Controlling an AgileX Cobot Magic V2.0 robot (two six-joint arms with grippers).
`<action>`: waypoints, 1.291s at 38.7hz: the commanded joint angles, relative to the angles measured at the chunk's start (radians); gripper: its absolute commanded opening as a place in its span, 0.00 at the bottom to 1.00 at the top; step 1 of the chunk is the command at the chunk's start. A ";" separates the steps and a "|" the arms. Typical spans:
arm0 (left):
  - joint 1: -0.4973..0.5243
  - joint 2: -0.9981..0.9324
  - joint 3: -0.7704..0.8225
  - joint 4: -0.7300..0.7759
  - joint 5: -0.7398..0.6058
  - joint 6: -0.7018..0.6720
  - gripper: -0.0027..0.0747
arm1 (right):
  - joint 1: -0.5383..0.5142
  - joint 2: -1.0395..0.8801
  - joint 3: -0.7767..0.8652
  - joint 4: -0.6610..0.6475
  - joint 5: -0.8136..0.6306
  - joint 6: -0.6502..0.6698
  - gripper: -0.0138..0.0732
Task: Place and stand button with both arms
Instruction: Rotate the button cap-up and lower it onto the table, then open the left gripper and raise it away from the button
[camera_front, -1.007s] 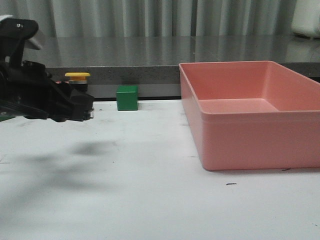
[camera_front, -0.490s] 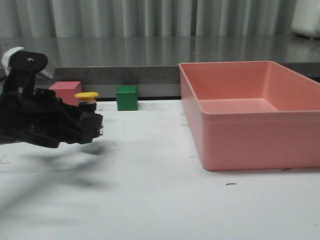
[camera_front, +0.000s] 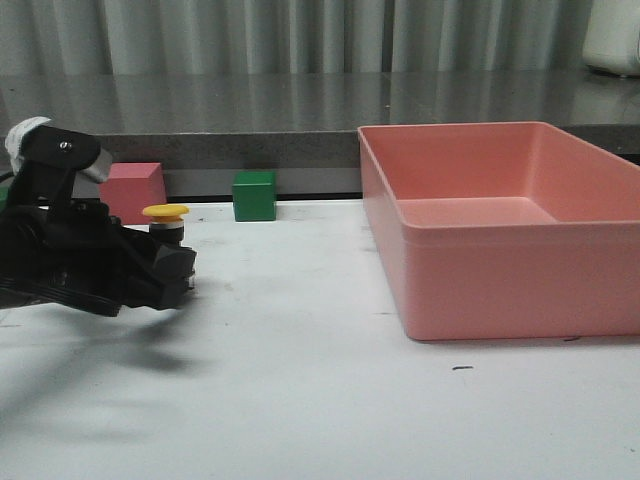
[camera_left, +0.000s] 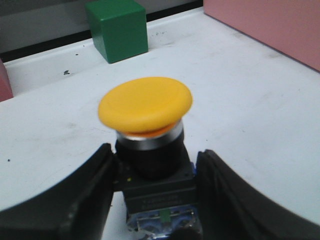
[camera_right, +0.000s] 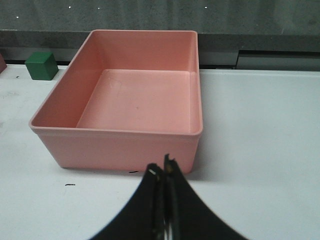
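item: button (camera_front: 166, 219), yellow cap uppermost, upright, carried low over the left part of the white desk (camera_front: 320, 400) by the left gripper (camera_left: 155, 210), its fingers (camera_left: 85, 200) clamped on either side of the black base. change noted: over the last second the arm came almost straight down, so the button dropped from the level of the far ledge to just above the desk (actual contact could not be told). pink cube (camera_front: 133, 190) and green cube (camera_front: 254, 195) stood behind it, apart; pink bin (camera_front: 500, 270) well to the right, nothing in it. right gripper (camera_right: 164, 172) held back near the bin, fingers together on nothing. judged: set-down nearly due, release still to come.
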 joint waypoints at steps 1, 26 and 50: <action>0.000 -0.041 -0.013 -0.018 -0.083 0.003 0.31 | -0.007 0.011 -0.025 -0.018 -0.076 -0.004 0.08; 0.000 -0.026 0.029 -0.018 -0.120 0.003 0.57 | -0.007 0.011 -0.025 -0.018 -0.076 -0.004 0.08; -0.002 -0.469 0.029 0.017 0.312 -0.210 0.66 | -0.007 0.011 -0.025 -0.018 -0.076 -0.004 0.08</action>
